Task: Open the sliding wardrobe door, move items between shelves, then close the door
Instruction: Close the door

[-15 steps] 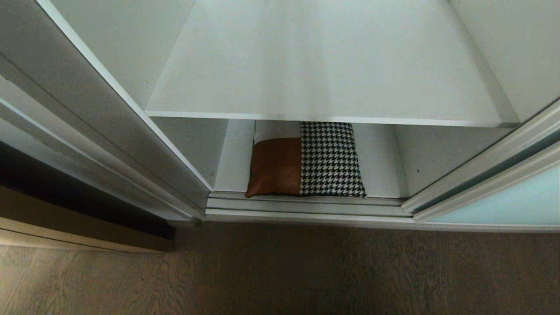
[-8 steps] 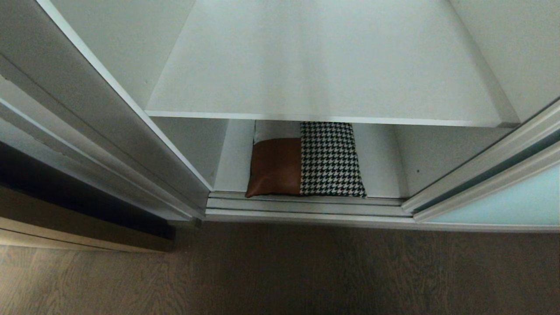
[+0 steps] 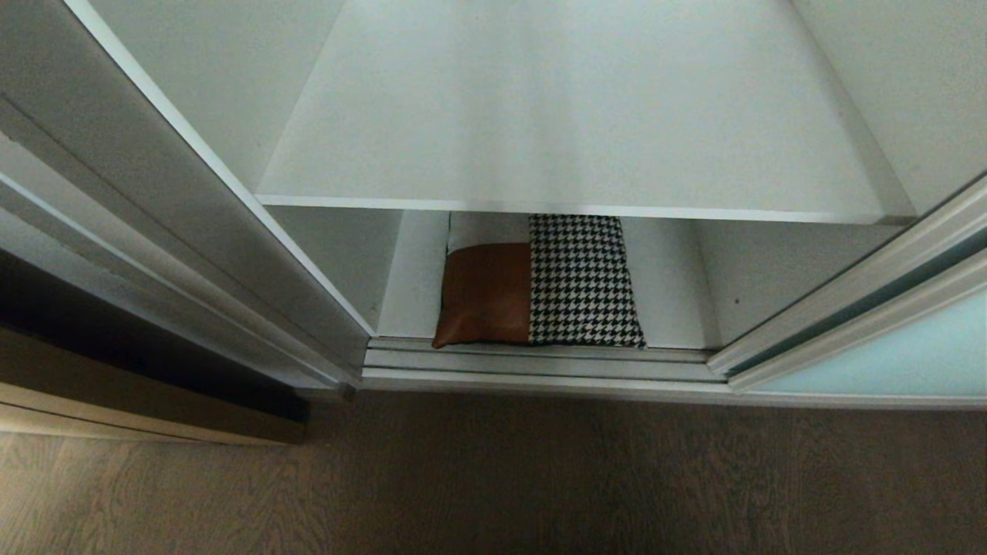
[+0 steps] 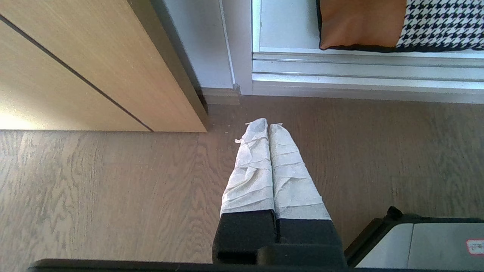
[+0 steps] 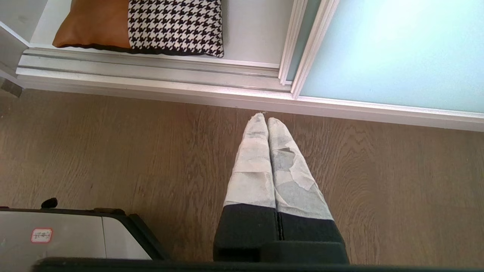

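Wardrobe stands open before me, both arms parked low over the wooden floor (image 3: pixel 493 478). At far left, a tan wooden panel (image 4: pixel 75 68) flanks the opening. My left tool (image 4: pixel 267 126) hangs clenched and empty above the floor, its wrapped fingertips (image 4: pixel 257 130) pressed together, well short of the door track (image 3: pixel 540 362). In the middle, the item I take to be the one to move, a cushion (image 3: pixel 536 281) in rust-orange leather and black-and-white houndstooth, lies flat on the bottom shelf (image 3: pixel 667 285), its front edge touching the track. Above it the upper shelf (image 3: pixel 570 123) carries nothing I can see. My right tool (image 5: pixel 263 120) is likewise clenched on nothing, just shy of the track. At right, the sliding door (image 3: pixel 910 354), frosted blue-green glass in a silver frame, is pushed aside.

My judgement: lifting the cushion comes next. I would release one tool wide before reaching in, come in low under the upper shelf's front edge, pinch the soft near edge, and draw it outward before raising it, so it does not catch the shelf.
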Robot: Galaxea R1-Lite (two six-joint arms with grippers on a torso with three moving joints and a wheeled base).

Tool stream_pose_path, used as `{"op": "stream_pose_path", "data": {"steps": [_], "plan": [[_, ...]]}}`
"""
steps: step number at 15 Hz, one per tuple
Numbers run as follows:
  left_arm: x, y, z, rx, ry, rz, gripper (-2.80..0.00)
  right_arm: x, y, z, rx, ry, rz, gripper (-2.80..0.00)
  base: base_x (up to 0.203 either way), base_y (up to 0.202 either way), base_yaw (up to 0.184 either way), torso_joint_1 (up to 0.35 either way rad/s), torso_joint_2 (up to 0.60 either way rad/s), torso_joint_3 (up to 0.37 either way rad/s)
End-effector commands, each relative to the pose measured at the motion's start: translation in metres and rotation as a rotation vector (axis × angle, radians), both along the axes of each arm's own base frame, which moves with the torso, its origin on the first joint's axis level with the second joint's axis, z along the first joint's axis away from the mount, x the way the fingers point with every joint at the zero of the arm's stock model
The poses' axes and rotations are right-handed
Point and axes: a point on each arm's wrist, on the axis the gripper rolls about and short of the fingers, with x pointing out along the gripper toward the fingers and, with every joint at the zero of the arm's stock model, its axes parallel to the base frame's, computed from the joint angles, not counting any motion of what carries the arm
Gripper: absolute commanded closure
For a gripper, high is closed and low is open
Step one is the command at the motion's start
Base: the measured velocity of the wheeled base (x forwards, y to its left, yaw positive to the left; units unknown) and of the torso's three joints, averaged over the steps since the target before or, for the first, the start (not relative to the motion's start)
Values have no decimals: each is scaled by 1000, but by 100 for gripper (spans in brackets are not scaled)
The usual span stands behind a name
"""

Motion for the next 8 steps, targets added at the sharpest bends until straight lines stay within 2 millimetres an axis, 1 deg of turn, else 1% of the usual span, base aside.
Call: {"op": "stream_pose_path", "data": {"steps": [1, 3, 8], "plan": [[0, 0, -1, -4, 4, 2, 0, 0, 0, 0, 0, 1, 0, 0, 0, 0, 0, 0, 0, 0], [0, 0, 0, -35, -2, 3, 0, 0, 0, 0, 0, 0, 0, 0, 0, 0, 0, 0, 0, 0], [0, 0, 0, -38, -3, 3, 0, 0, 0, 0, 0, 1, 0, 0, 0, 0, 0, 0, 0, 0]]}}
